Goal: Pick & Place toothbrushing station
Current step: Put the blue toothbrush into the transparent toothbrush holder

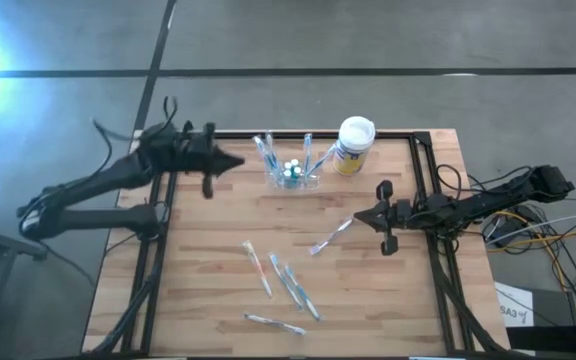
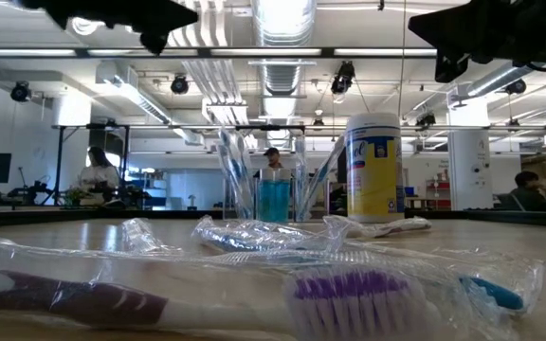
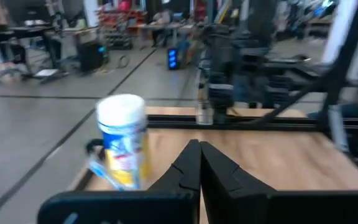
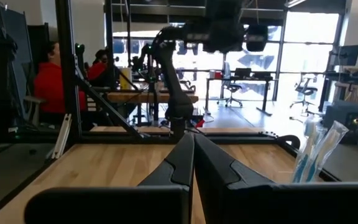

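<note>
The toothbrushing station (image 1: pixel 293 172) is a small clear holder standing at the table's far middle, with several wrapped toothbrushes upright in it; it also shows in the low view (image 2: pixel 273 194). My left gripper (image 1: pixel 240 160) hangs shut above the table, left of the station and pointing at it, holding nothing. Its own view shows the shut fingers (image 3: pixel 199 158). My right gripper (image 1: pixel 358 215) is shut and empty at the table's right side, pointing left; its shut fingers (image 4: pixel 193 149) show in the right wrist view, with the station's toothbrushes (image 4: pixel 319 152) off to one side.
A white-lidded canister with a yellow label (image 1: pixel 355 143) stands just right of the station. Wrapped toothbrushes lie loose on the table: one at the middle right (image 1: pixel 330 237), three near the centre (image 1: pixel 258 267) (image 1: pixel 293 285), one by the near edge (image 1: pixel 275 323). A black frame (image 1: pixel 423 170) borders the table.
</note>
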{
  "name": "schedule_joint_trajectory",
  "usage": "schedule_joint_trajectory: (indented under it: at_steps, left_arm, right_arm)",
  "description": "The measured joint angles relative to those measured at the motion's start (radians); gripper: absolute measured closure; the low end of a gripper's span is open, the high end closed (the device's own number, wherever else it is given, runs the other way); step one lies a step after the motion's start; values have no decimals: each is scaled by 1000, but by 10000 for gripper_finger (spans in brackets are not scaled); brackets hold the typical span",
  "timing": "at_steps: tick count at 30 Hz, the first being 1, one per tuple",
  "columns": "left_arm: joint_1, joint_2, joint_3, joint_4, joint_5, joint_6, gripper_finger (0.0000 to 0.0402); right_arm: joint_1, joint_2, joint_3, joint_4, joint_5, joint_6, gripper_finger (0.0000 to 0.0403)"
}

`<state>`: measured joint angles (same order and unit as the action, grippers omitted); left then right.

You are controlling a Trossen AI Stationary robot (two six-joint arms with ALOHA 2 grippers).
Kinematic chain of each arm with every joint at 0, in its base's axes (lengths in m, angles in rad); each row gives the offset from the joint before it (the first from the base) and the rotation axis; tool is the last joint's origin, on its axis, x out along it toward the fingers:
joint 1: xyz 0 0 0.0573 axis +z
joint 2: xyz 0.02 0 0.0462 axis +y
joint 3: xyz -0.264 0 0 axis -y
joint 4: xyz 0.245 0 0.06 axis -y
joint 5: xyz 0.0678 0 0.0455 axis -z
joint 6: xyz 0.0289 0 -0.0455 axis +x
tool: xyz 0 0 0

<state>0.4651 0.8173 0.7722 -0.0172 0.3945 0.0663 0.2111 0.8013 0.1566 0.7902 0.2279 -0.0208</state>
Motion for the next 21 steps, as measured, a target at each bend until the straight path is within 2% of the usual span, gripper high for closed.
schedule_joint_trajectory:
  at_steps: [6,11,14,21]
  left_arm:
    - [-68,-208,-315,234,38,-65,400]
    - [-111,-274,-540,501,38,-120,400]
    - [-112,-292,-615,572,36,-145,401]
    - [-112,-313,-674,577,61,-146,401]
  right_arm:
    - [0,0,0,-7,0,26,394]
    - [0,1,0,-50,0,41,394]
    - [0,1,0,-56,1,41,394]
    - [0,1,12,-132,3,55,394]
